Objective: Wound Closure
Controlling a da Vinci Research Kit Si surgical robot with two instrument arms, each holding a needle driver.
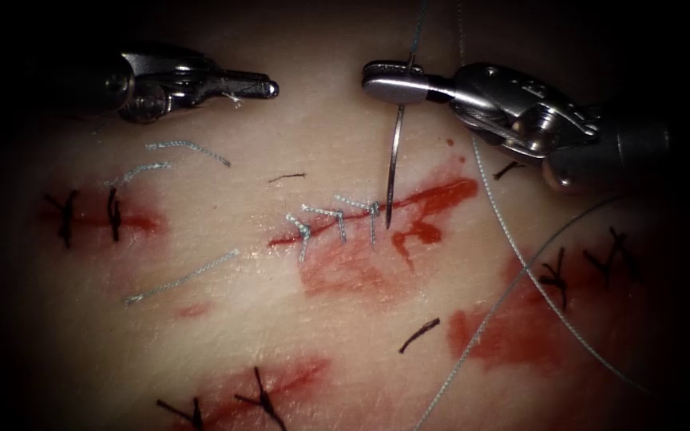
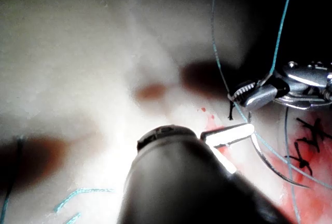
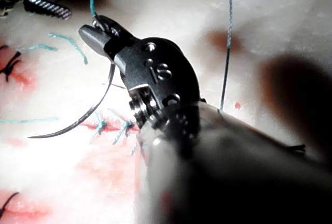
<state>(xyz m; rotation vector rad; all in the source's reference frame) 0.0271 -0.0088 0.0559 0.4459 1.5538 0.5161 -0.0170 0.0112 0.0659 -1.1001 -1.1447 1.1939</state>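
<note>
Right end effector (image 1: 383,82) grips needle (image 1: 394,164) (near its tail).

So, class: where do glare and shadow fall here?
Endoscope view: lit tissue mid-frame, dark edges; right tool, shut on the needle near its tail end, glints; needle over the cut, outside tissue. Left wrist view: empty left tool glares white, its shaft in shadow. Right wrist view: tissue strongly lit.

Thread (image 1: 521,263) ends beyond the endoscope view's edges.
</note>
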